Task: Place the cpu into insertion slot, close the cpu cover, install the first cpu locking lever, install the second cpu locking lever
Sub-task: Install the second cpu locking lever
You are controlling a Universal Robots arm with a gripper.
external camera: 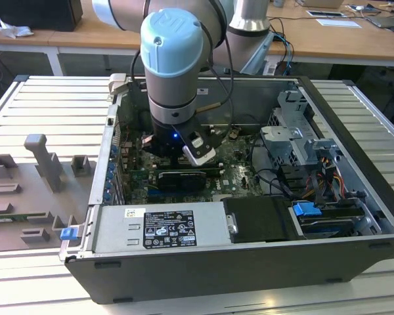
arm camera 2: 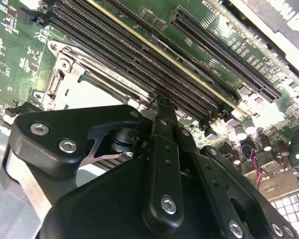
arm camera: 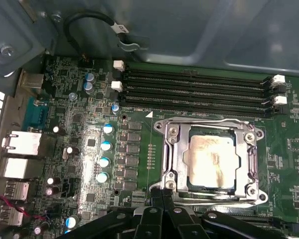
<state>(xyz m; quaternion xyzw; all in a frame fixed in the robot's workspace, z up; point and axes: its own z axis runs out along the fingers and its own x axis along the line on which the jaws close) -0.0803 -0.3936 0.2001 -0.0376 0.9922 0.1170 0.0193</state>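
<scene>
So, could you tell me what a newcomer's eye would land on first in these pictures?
Probably the arm's big pale-blue joint hanging over the open computer case in the exterior view. Next, in the first wrist view, the cpu lying in the insertion slot on the green board, cpu cover down around it, beside the long black memory slots.

flat square metal cpu: pale silver-grey, tan smears
square metal cpu cover: silver
circuit board: green
long memory slots: black

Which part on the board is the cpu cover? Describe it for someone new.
On the green motherboard inside the open computer case, look just beside the row of long black memory slots. The cpu cover is the square silver metal frame there, lying closed around the pale cpu.
</scene>
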